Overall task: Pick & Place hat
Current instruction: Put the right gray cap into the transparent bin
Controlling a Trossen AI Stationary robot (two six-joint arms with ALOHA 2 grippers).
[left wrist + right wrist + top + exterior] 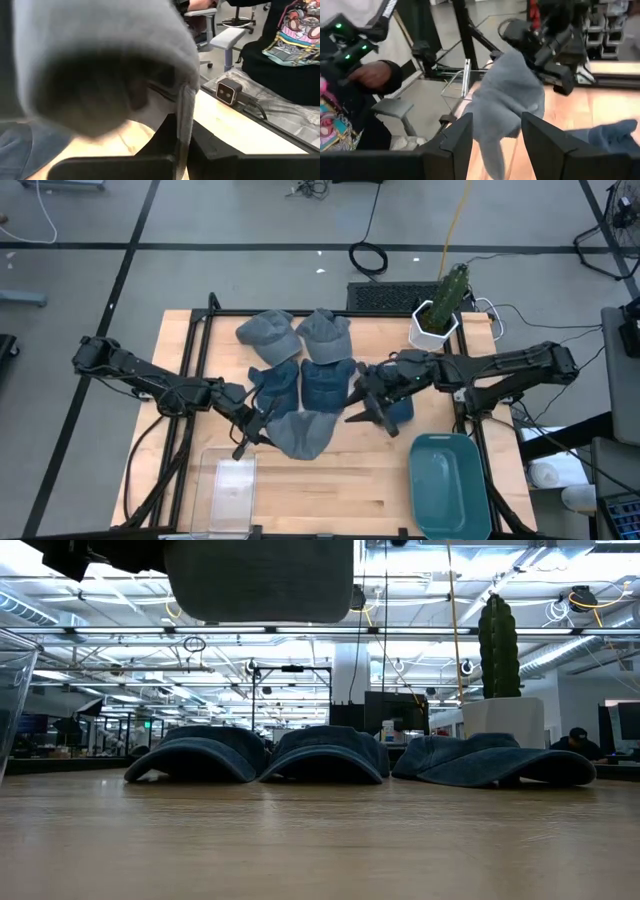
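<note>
Down at the near edge of the surface, a clear bin sits on the left and a teal tray on the right, both with nothing in them that I can see. Just past the bin, the left hand is clamped tight on the rim of a grey hat and has it up off the wood; from table height the hat hangs high overhead with daylight under it, and the left wrist camera is almost filled by its sagging crown.

Across the middle, the right hand hovers over a blue hat, fingers about half spread with nothing between them. Its own camera looks past those fingers at the lifted grey hat and holds nothing.

Behind, two more blue hats and two more grey hats lie in a cluster, and a potted cactus stands at the far right corner.

So this looks like the carry step: pick made, placement still to come. The next move, I'd judge, calls for the right hand gripping the hat too and only then the left letting go. I can't tell where the hat is meant to go after that. The fabric droops, so height matters.
</note>
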